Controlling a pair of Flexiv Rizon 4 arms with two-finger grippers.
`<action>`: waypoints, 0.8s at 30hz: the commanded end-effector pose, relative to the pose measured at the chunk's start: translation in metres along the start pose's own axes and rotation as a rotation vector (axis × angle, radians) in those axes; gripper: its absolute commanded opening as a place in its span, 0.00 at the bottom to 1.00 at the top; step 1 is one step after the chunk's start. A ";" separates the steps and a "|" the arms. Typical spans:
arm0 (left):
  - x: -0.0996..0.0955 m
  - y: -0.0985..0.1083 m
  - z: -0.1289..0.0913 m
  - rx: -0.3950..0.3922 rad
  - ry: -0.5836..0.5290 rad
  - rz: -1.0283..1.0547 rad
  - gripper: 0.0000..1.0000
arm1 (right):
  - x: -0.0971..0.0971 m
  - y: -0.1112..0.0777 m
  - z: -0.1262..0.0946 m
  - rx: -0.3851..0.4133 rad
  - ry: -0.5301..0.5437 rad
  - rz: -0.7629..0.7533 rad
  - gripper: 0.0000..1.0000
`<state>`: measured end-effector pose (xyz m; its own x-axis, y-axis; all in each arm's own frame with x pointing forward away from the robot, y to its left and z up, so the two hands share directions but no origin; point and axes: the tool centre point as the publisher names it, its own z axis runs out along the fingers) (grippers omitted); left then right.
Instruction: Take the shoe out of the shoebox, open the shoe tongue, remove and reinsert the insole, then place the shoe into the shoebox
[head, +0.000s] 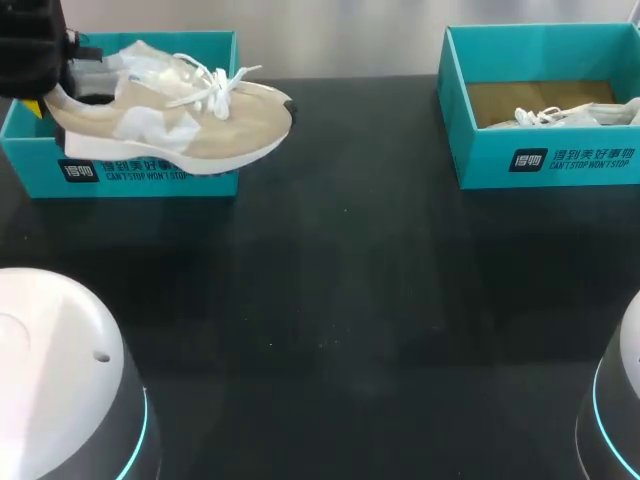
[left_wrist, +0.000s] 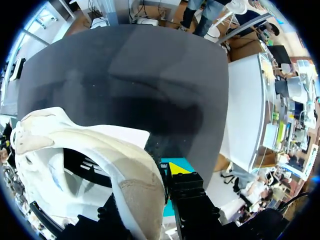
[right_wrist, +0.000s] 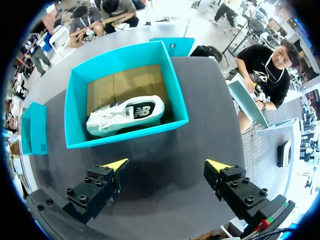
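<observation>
A beige and white shoe (head: 190, 120) with white laces hangs above the left teal shoebox (head: 150, 172), toe pointing right. My left gripper (head: 45, 95) is shut on its heel. In the left wrist view the heel (left_wrist: 135, 185) fills the space between the fingers, and only one yellow fingertip (left_wrist: 177, 168) shows beside it. My right gripper (right_wrist: 167, 165) stands open over bare table, in front of the right teal shoebox (right_wrist: 75, 115). It holds nothing.
The right shoebox (head: 540, 155) at the back right holds a second, white shoe (head: 570, 115) (right_wrist: 125, 115) on brown cardboard. The dark table (head: 330, 300) stretches between the two boxes. The bases of my two arms stand at the near corners.
</observation>
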<state>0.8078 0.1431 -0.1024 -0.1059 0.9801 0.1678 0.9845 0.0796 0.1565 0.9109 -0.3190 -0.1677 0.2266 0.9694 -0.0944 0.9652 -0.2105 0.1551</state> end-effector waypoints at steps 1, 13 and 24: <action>-0.027 -0.029 0.004 -0.073 0.023 -0.001 0.00 | 0.001 0.000 0.000 -0.001 -0.002 0.001 1.00; -0.094 -0.088 0.011 -0.089 0.039 0.035 0.00 | 0.001 0.000 0.000 -0.001 -0.002 0.001 1.00; -0.143 -0.114 0.022 -0.030 -0.018 0.039 0.00 | 0.001 0.000 0.000 -0.001 -0.002 0.001 1.00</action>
<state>0.7089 0.0033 -0.1631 -0.0632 0.9869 0.1482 0.9819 0.0349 0.1862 0.9109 -0.3190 -0.1677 0.2267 0.9694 -0.0945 0.9652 -0.2105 0.1552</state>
